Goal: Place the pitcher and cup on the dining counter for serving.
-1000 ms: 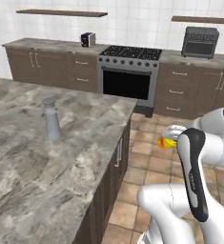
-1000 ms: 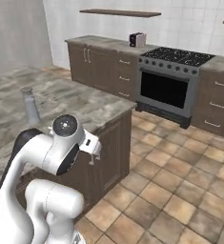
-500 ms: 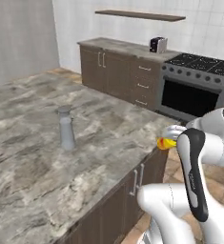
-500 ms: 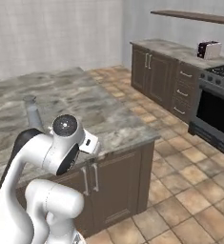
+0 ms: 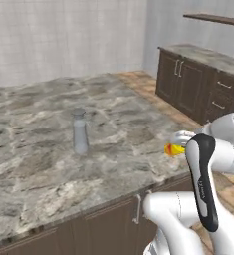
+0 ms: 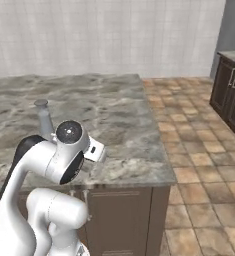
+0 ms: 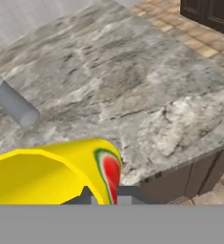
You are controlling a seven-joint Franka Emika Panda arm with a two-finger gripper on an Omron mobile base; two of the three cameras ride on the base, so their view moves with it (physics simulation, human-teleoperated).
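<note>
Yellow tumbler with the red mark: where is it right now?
The small yellow tumbler is gripped in the end effector beside the near right edge of the marble dining counter, right of the tall grey translucent pitcher standing there.

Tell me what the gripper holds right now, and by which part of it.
The gripper is shut on the cup, pinching its rim wall beside the red mark, one finger inside the mouth. The pitcher stands free on the dining counter.

pitcher (image 5: 79, 131) stood upright on the dining counter (image 5: 34, 169), well in from its edges, cup (image 5: 175, 149) held above the counter's near edge, well to the right of the pitcher, wall cabinets (image 5: 200, 82) set beyond the counter's right end
</note>
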